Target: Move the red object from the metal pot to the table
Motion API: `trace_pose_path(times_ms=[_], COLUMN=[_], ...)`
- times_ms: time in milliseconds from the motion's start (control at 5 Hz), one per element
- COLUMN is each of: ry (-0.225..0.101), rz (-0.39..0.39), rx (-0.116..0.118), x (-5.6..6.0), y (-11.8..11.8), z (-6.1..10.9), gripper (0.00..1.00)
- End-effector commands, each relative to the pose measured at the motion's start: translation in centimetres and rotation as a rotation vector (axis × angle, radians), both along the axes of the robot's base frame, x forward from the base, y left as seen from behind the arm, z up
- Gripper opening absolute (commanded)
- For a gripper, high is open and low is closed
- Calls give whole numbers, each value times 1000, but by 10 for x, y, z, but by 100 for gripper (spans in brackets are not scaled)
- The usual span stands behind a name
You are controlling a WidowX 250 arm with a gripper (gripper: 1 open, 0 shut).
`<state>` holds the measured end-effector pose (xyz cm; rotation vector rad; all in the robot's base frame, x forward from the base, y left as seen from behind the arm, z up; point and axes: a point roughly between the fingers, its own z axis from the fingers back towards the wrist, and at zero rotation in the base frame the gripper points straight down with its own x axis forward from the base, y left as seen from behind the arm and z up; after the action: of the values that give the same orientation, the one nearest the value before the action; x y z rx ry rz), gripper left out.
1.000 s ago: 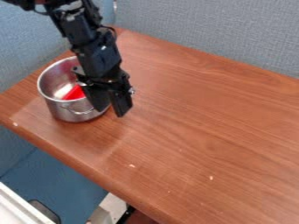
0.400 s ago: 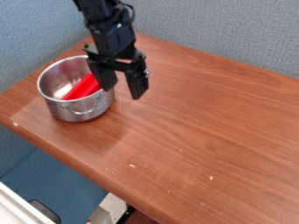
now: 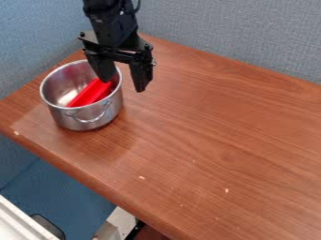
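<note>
Claw [image 3: 122,79]: black, pointing downward, fingers spread apart and empty; it hangs above the pot's right rim.
Red object [image 3: 92,92]: flat bright block lying tilted inside the metal pot, one end leaning against the inner wall.
Metal pot [image 3: 66,111]: shiny steel, standing upright near the left end of the tabletop.
Tabletop [image 3: 213,131]: reddish-brown wood, glossy.

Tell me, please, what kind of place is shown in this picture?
Probably a small robot test bench, not a real kitchen: a bare wooden table before a grey-blue fabric wall, a metal pot holding a red object, and the open pincer above.
</note>
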<state>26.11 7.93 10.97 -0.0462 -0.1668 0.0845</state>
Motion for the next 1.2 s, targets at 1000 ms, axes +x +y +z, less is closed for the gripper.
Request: trace_pose_path(times_ms=[1000], ry=[-42], rz=[118], rx=[170], x=[5], y=[80], z=[-12], gripper=[100])
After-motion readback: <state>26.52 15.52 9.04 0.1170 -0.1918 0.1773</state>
